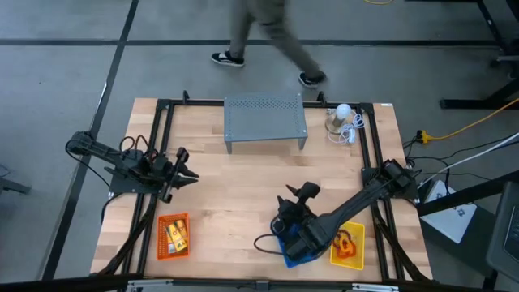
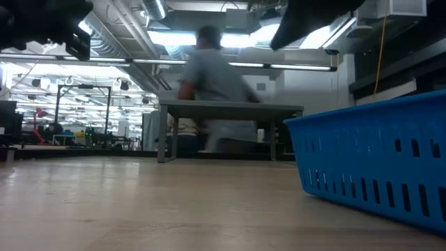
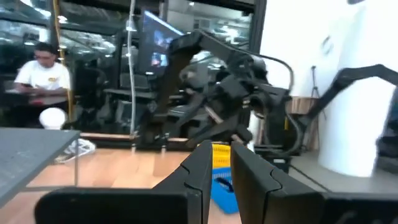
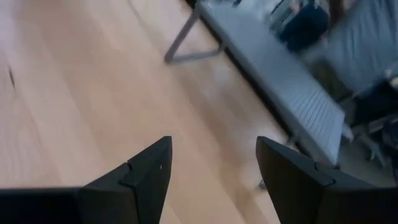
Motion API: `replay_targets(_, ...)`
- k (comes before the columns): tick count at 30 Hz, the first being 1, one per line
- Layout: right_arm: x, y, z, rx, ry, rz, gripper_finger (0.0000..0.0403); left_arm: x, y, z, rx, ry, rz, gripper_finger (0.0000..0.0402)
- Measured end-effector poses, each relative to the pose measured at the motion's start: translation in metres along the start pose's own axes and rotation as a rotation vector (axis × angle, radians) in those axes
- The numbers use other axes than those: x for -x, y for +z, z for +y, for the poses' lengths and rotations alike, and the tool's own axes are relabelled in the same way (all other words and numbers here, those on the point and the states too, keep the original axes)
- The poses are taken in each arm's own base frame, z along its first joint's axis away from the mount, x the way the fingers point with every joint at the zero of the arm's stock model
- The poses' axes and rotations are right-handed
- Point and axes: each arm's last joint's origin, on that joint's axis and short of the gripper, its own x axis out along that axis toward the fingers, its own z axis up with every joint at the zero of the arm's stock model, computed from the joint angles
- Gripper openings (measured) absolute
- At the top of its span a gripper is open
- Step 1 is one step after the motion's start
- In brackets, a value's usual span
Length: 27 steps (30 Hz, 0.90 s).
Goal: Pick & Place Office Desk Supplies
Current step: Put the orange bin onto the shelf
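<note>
- The left gripper (image 1: pixel 188 168) hovered over the left side of the light wooden table (image 1: pixel 243 203), pointing toward the middle. In the left wrist view its two dark fingers (image 3: pixel 202 171) stood close together with only a thin slit between them and nothing held there.
- The right gripper (image 4: pixel 214 165) hung above the table's front-right part, over bare wood between the baskets and the shelf. Its jaws were spread well apart and empty.
- A small orange plastic basket (image 1: pixel 173 236) sat near the front-left corner of the table. Inside it lay yellow-orange packets (image 1: pixel 176 234) with a few tiny dark pieces that were too small to make out.
- A blue slotted plastic basket (image 2: pixel 376 160) sat at the front right, largely hidden under the right arm in the high view. What lay in it could not be told.
- Just to the right of the blue one, touching or nearly so, stood a yellow plastic basket (image 1: pixel 357 234). It held an orange looped item (image 1: pixel 348 246).
- A grey perforated metal shelf (image 1: pixel 265 119) stood on its legs at the back centre of the table.
- A white round bulb with a white cord (image 1: pixel 344 114) lay near the back-right corner, just beside the shelf.
- A person in grey trousers and dark shoes (image 1: pixel 268 40) was on the floor beyond the table's far edge.
</note>
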Motion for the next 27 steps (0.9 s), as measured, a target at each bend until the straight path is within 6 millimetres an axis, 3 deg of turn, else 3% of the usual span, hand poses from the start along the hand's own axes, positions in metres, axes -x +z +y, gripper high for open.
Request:
replay_targets(8,-0.021,-0.007,-0.018,-0.082,-0.017,0.391,0.0233,0.001,-0.011,0.003,-0.113,0.062,0.116,0.0054)
replay_targets(12,-0.016,-0.012,-0.027,-0.253,-0.127,0.413,0.0233,0.0,-0.01,0.002,-0.136,0.061,0.104,0.0054)
replay_targets(16,-0.015,-0.009,-0.034,-0.335,-0.121,0.472,0.0233,0.0,-0.01,0.003,-0.115,0.062,0.106,0.0054)
replay_targets(27,-0.01,-0.012,-0.036,-0.265,-0.069,0.594,0.0233,0.0,-0.011,0.003,-0.112,0.068,0.117,0.0054)
